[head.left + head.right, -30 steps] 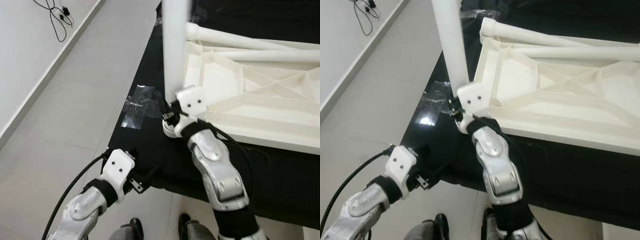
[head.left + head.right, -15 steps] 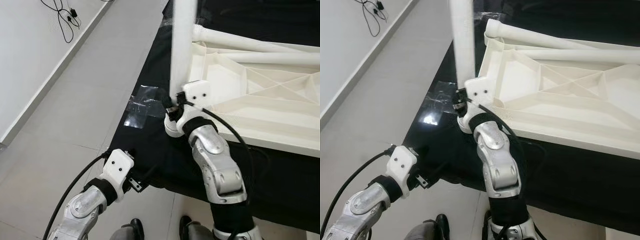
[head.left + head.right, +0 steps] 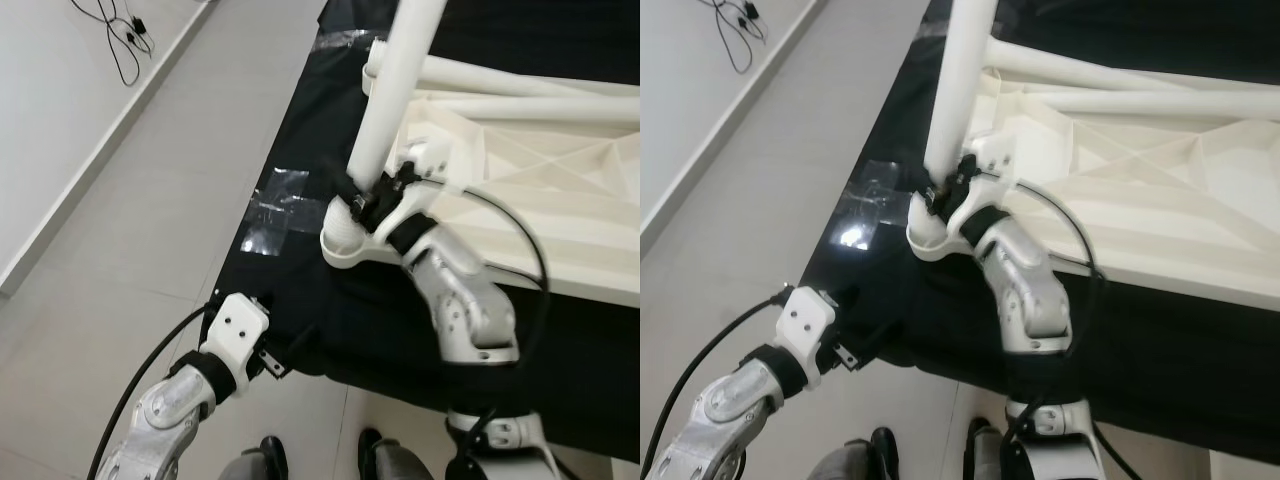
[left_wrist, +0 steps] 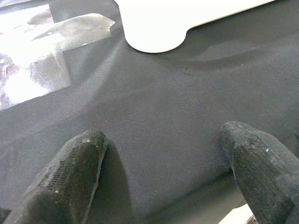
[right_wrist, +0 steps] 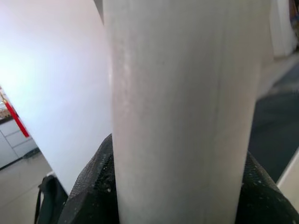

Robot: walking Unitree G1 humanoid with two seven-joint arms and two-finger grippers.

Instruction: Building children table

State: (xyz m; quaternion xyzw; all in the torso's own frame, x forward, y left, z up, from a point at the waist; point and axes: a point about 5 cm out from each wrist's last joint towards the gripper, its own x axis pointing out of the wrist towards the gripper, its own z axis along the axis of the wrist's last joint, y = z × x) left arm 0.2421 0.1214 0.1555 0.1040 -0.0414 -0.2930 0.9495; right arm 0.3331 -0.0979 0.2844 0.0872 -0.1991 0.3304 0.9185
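Note:
A white children's table top (image 3: 520, 180) lies upside down on a black cloth (image 3: 300, 270), ribs up, with two loose white legs (image 3: 500, 80) resting along its far side. My right gripper (image 3: 362, 196) is shut on a third white leg (image 3: 392, 90), close to its lower end. That leg stands over the round corner socket (image 3: 343, 243) and leans to the right. The right wrist view shows the leg (image 5: 177, 112) clamped between both black fingers (image 5: 93, 182). My left gripper (image 4: 163, 163) is open, low over the cloth's near edge, holding nothing.
Clear tape patches (image 3: 280, 205) stick to the cloth left of the socket. Grey tiled floor (image 3: 150, 210) runs on the left up to a white wall with black cables (image 3: 115, 40). The cloth's front edge (image 3: 330, 375) is right at my feet (image 3: 270, 455).
My right wrist has rolled, tipping the held leg from upright to a rightward lean; the round corner socket now shows below the grip. The left arm has barely moved.

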